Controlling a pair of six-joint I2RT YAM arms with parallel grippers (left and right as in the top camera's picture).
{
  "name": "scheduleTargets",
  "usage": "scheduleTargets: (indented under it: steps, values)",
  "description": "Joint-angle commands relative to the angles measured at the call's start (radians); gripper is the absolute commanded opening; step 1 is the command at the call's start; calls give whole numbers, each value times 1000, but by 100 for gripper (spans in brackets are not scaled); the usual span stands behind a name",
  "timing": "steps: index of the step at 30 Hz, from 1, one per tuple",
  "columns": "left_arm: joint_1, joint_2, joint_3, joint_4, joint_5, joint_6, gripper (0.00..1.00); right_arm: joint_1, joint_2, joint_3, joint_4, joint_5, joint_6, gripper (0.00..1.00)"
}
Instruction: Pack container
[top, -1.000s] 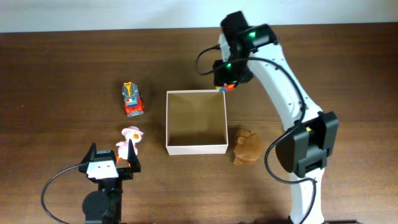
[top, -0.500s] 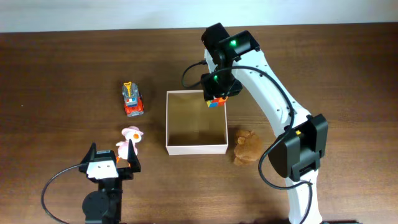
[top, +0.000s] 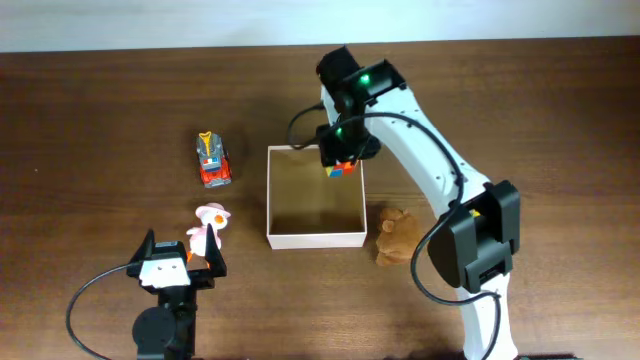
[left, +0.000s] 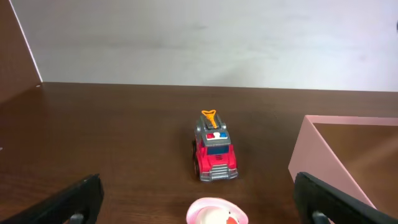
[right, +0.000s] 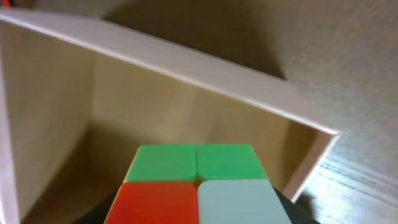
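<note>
Over box (top: 315, 239) back corner, right end effector (top: 341, 158) grips cube (top: 342, 168), clear of rim, guessing for clean drop; left end effector (top: 183, 252) spread wide by duck (top: 210, 226).

I see a white-walled, tan-lined container (top: 315, 239), a cube (right: 196, 183) of green, red and white squares, a red-and-grey truck (left: 215, 154), and a dark wood-grain worktop (top: 100, 120).

The right arm's jaws hold a multicoloured cube (top: 342, 167) above the container (top: 315, 239), at its 1 o'clock corner. On the bench (top: 100, 120), a toy fire truck (top: 212, 160) sits at the container's 10 o'clock and a brown plush (top: 397, 236) at its 4 o'clock.
</note>
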Motion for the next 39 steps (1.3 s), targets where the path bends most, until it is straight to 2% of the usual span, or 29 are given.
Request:
scheduleTargets:
  steps: [1,24,25,27,28,39]
  values:
    - [6,-9,-7,2,10,15,99,7,6,-16,9,2,13,52]
    - [6,-9,-7,2,10,15,99,7,7,-113,103,36,12,53]
    - [6,-9,-7,2,10,15,99,7,7,-113,102,36,12,53]
    - [6,-9,-7,2,10,15,99,7,7,-113,102,36,12,64]
    - [6,-9,-7,2,10,15,99,7,7,-113,102,36,12,66]
    - [6,-9,-7,2,10,15,99,7,7,-111,106,32,11,67]
